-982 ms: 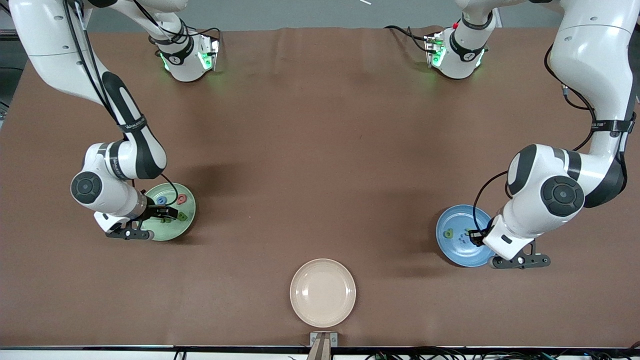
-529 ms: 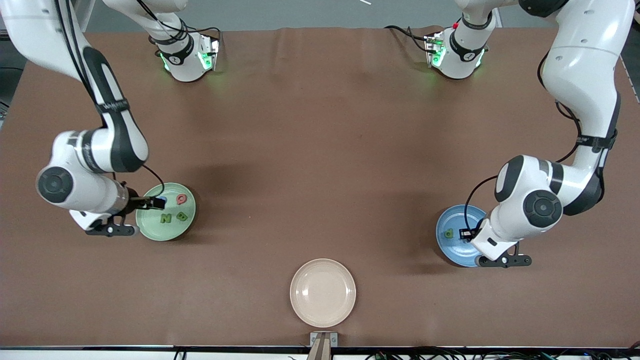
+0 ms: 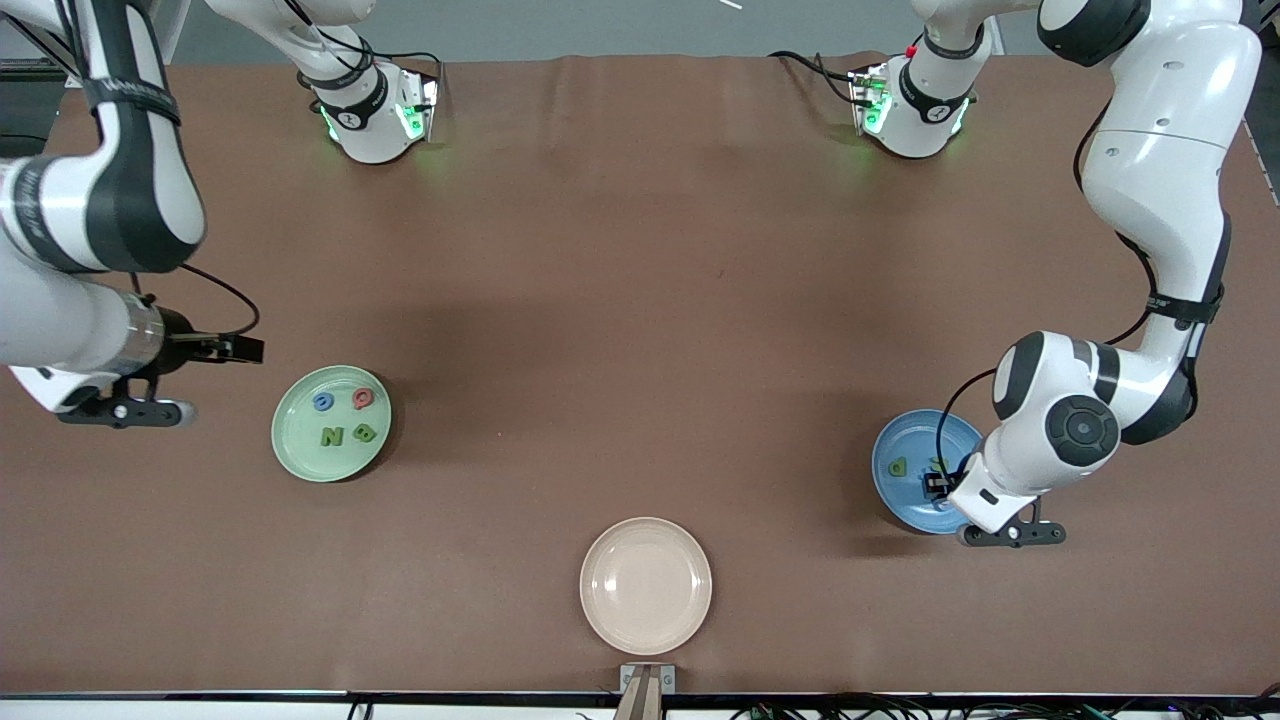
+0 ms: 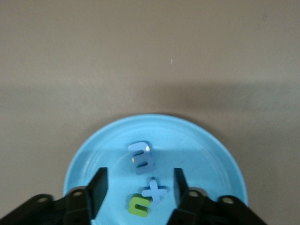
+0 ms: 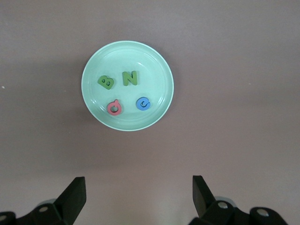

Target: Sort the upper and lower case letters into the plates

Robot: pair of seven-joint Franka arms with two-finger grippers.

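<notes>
The mint green plate (image 3: 300, 452) holds a blue letter (image 3: 323, 402), a red letter (image 3: 362, 399), a green N (image 3: 331, 436) and another green letter (image 3: 365, 433). The right wrist view shows this plate (image 5: 157, 70) too. My right gripper (image 3: 245, 348) is open and empty, raised over bare table beside it. The blue plate (image 3: 905, 440) holds a green letter (image 3: 898, 466). My left gripper (image 3: 935, 485) hangs open low over this plate (image 4: 201, 154), with a pale blue x (image 4: 155, 192) and a green letter (image 4: 139, 206) between its fingers (image 4: 98, 190). Another pale blue letter (image 4: 141, 158) lies beside them.
A cream-beige dish (image 3: 645, 585) sits empty near the table's front edge, midway between the two plates. The brown cloth (image 3: 640, 300) covers the table. The arm bases (image 3: 375, 110) stand along the table's edge farthest from the front camera.
My right gripper has lifted off the green plate and pulled away toward the right arm's end, uncovering the green N. My left gripper has shifted slightly over the blue plate.
</notes>
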